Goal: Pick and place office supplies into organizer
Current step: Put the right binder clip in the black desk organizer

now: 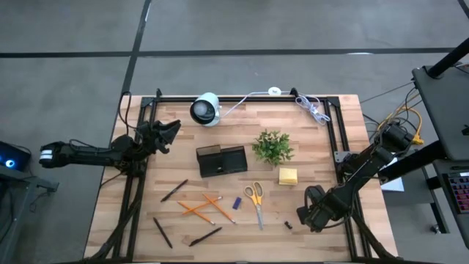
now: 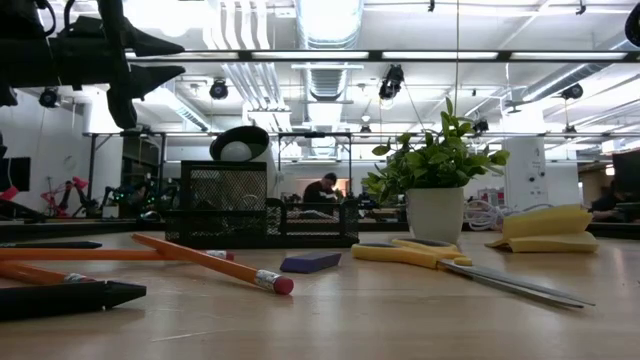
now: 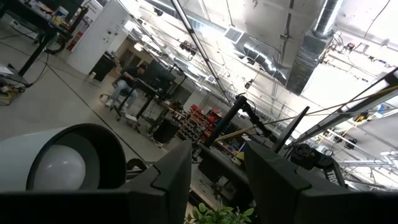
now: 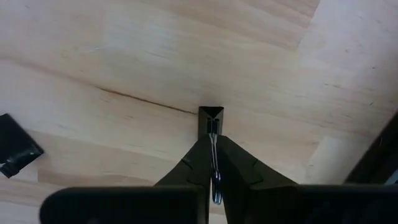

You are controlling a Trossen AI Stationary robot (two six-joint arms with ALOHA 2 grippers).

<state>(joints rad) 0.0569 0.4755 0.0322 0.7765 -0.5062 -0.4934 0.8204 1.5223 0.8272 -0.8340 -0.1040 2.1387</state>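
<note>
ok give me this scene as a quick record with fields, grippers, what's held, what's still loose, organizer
right gripper: low at the table's near right, shut on small dark binder clip
left gripper: raised at the far left edge, open, empty
black mesh desk organizer: mid-table, beside small green potted plant
loose supplies: orange pencils, yellow-handled scissors, yellow square sticky-note pad, small blue piece, thin black pens, a second dark clip
other: white round camera-like device

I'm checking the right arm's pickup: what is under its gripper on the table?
The right gripper is shut on a small dark clip lying on bare wooden table. A second dark clip lies apart. The fingers hide the held clip's rear.
</note>
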